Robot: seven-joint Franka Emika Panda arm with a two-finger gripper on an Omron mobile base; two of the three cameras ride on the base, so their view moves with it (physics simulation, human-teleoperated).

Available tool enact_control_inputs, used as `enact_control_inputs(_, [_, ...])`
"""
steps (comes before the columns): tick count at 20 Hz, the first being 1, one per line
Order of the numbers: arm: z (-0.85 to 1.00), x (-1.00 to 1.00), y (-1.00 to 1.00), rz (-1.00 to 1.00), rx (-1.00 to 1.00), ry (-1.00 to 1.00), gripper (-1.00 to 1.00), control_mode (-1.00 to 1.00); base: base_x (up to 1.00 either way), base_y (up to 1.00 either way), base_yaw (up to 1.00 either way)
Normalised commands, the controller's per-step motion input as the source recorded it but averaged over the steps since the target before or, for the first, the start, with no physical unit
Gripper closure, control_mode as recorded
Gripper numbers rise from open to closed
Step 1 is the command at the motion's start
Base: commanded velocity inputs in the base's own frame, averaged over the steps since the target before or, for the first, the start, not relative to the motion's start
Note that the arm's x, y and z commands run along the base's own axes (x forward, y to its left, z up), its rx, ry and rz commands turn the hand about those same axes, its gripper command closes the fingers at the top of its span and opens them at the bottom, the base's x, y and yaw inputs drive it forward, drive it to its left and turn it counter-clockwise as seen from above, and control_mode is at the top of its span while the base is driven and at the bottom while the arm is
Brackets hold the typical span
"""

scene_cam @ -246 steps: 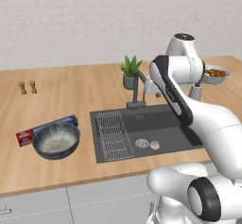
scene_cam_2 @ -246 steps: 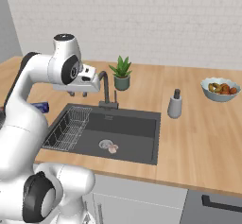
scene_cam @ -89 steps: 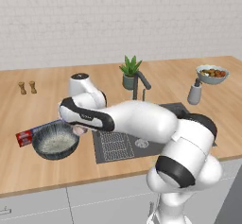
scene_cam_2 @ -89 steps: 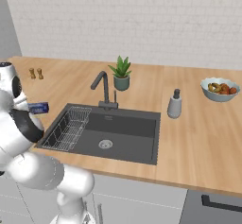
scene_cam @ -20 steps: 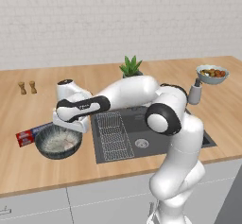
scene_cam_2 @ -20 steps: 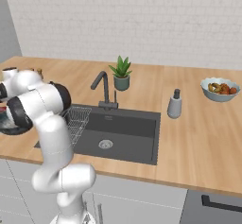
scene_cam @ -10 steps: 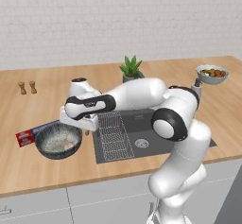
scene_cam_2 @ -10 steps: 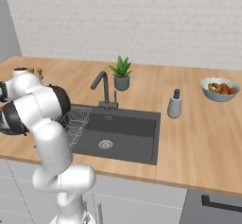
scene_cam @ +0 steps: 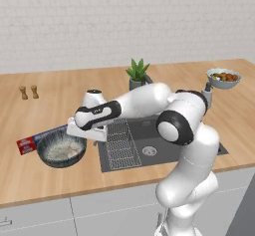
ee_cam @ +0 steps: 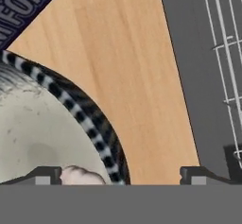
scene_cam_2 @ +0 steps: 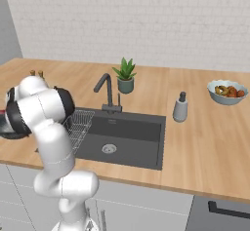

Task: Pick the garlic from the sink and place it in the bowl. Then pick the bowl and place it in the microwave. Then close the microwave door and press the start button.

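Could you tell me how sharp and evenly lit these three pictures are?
Left base view: soft, slightly blurred, even light, faint shadow under the bowl. Right base view: same flat light, no glare on the sink. Hand view: close, bowl rim crisp, foil box lettering cut off.

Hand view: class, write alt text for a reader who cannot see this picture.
Looking down past the open gripper, the garlic lies inside the bowl, whose striped rim curves across the wooden counter. The sink and its wire rack run along the right side.
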Motion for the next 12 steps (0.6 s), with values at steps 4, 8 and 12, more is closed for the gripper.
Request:
enact_control_inputs(4, [-0.16,0.39,0.07,0.11,0.05,-0.01,-1.0,-1.0,0.0,0.0,0.0])
enact_control_inputs(8, [-0.08,0.34,0.26,0.06,0.04,0.0,-1.0,-1.0,0.0,0.0,0.0])
enact_control_inputs(12, [-0.15,0.03,0.25,0.08,0.02,0.0,1.0,-1.0,0.0,0.0,0.0])
